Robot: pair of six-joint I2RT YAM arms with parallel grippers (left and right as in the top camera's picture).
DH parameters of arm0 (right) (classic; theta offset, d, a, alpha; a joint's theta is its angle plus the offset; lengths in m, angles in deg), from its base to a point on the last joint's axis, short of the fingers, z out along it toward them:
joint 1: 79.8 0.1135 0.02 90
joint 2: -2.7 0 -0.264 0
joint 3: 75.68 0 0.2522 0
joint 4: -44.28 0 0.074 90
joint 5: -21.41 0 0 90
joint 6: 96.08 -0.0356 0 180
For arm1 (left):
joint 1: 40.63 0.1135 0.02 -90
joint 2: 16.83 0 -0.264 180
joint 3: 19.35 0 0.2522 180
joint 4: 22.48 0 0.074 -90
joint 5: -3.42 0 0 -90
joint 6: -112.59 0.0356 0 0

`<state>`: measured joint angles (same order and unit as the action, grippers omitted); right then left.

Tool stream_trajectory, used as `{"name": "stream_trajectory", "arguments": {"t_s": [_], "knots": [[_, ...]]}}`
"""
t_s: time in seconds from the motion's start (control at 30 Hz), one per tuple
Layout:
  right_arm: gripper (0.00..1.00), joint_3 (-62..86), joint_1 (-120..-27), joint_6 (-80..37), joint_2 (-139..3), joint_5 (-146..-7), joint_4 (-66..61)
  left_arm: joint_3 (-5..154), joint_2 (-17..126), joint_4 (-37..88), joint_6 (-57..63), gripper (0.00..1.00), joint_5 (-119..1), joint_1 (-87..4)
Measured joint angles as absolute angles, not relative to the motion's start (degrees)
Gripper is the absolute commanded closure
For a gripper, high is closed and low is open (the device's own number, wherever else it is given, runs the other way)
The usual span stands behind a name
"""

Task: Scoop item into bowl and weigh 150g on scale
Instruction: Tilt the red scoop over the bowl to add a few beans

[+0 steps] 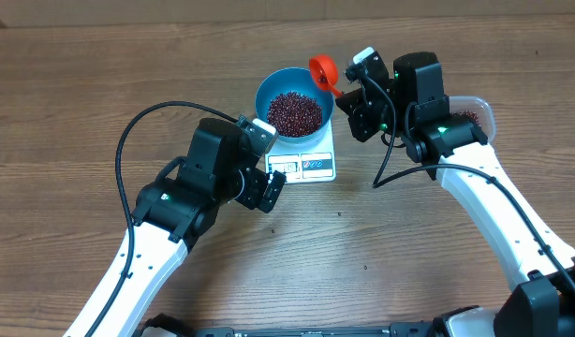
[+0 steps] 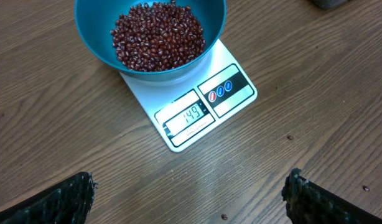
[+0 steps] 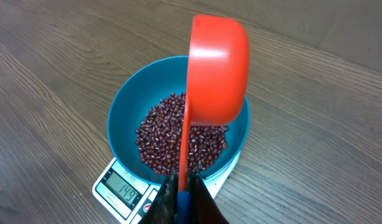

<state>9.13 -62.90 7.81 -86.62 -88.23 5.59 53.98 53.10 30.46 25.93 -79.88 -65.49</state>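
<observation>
Now your right hand (image 3: 181, 186) is closed on the thin handle of the orange scoop (image 3: 217, 68). You hold it tipped on its side just above the blue bowl (image 3: 119, 112), so that falling beans (image 3: 160, 140) land inside and not on the desk (image 2: 315, 93). The bowl stands on the white scale (image 2: 231, 93), whose display (image 2: 188, 118) reads 149, so I judge only a few more are needed. Your left hand (image 2: 188, 202) hangs wide open and empty near the display side, probably to keep the reading in view.

Dark red-brown beans (image 2: 157, 34) heaped in the blue bowl (image 2: 91, 37), upright on the white scale (image 2: 147, 93) reading 149.
</observation>
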Motion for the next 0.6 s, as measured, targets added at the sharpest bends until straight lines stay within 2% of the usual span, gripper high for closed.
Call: {"name": "stream_trajectory", "arguments": {"t_s": [0.6], "knots": [[0.96,9.15,-62.94,11.35,-86.62,-87.2,4.83,53.98,53.1,30.46,25.93,0.0,-79.88,-65.49]]}}
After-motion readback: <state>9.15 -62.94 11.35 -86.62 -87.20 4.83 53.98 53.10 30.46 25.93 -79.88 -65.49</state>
